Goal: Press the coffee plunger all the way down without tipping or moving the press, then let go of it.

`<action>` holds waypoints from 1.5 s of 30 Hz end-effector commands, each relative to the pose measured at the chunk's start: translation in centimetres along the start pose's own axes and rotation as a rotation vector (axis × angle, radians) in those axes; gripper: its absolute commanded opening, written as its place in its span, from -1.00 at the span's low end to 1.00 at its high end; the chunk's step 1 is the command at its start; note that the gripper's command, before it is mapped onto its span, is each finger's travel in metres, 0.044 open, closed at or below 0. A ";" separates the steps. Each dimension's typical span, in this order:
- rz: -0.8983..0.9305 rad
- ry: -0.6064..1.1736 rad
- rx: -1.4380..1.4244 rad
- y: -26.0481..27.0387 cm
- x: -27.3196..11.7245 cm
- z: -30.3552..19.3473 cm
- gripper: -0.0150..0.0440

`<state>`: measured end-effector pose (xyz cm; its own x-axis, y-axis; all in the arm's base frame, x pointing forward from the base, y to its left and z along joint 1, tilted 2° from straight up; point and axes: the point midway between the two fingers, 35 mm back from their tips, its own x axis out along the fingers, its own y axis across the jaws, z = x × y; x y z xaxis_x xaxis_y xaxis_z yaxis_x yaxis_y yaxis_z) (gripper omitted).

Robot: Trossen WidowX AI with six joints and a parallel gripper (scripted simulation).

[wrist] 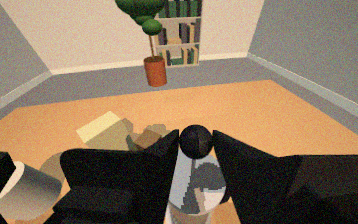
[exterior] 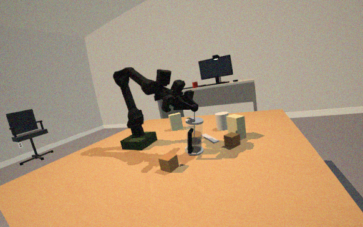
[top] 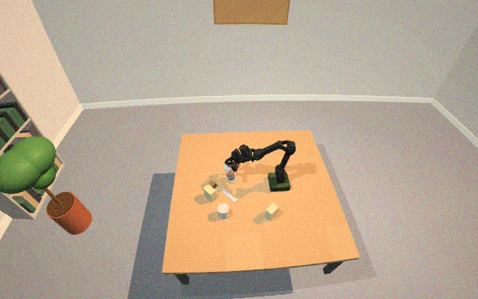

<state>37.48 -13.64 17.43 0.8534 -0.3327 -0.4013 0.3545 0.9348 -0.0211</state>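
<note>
We see the black parallel-jaw tool (wrist: 196, 141) clenched on the round black knob (wrist: 195, 140) of the plunger, one dark finger (wrist: 165, 150) pressed to each side of it. The knob sits just above the grey lid (exterior: 194, 120) of the clear glass coffee press with a black handle (exterior: 194, 136), a short length of thin rod showing between them. The press stands upright on the orange wooden surface (exterior: 218, 187), near its middle, in front of the arm's green base (exterior: 138, 140). Just beside it lie a flat white bar (exterior: 211, 138), a brown cube (exterior: 232, 140) and a pale yellow block (exterior: 236, 125); a white cylinder (exterior: 221, 120) stands behind.
</note>
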 end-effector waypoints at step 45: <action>0.001 0.069 -0.013 0.0 1.3 -1.7 -0.07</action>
<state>38.08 -13.89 16.43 0.8390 -0.3284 -0.4338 0.3541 0.9349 -0.0228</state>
